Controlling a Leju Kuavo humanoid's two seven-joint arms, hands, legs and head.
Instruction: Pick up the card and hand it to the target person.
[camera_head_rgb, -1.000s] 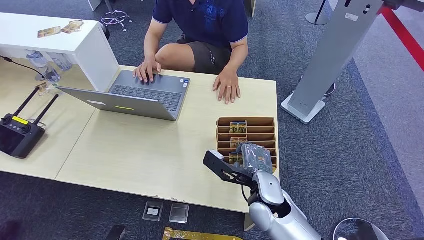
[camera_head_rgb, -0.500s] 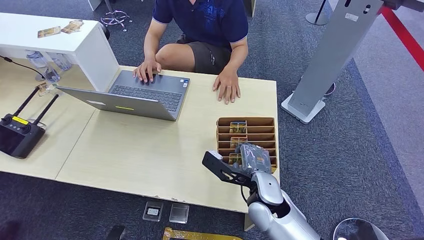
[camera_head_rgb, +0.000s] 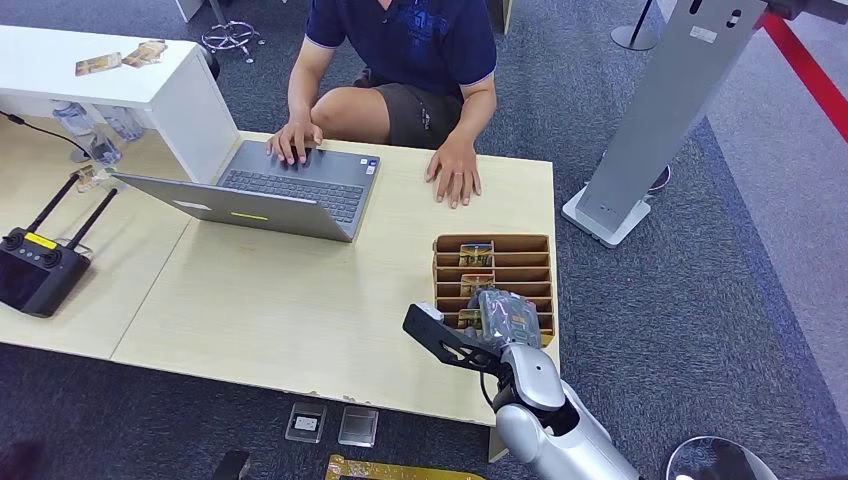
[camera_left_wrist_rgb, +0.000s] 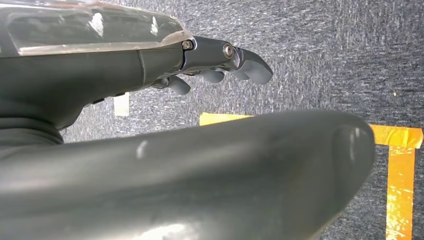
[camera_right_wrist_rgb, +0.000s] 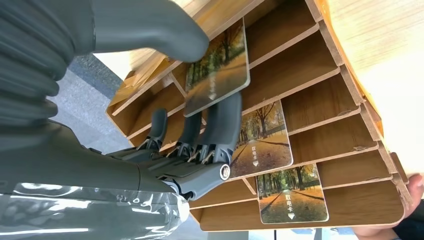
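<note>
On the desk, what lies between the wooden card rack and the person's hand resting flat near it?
Nothing: the head view shows bare desk between the wooden card rack and the person's hand. The right hand is at the rack's near end.

Card (camera_right_wrist_rgb: 218, 70) half behind fingers (camera_right_wrist_rgb: 220, 125)

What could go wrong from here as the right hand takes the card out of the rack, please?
1. The right hand pinches the card between thumb and fingers, near one end; it may slip or twist on lifting.
2. The fingers lie across the next card and could drag it out.
3. The rack sits near the table edge; a snagged pull might shift it.
</note>
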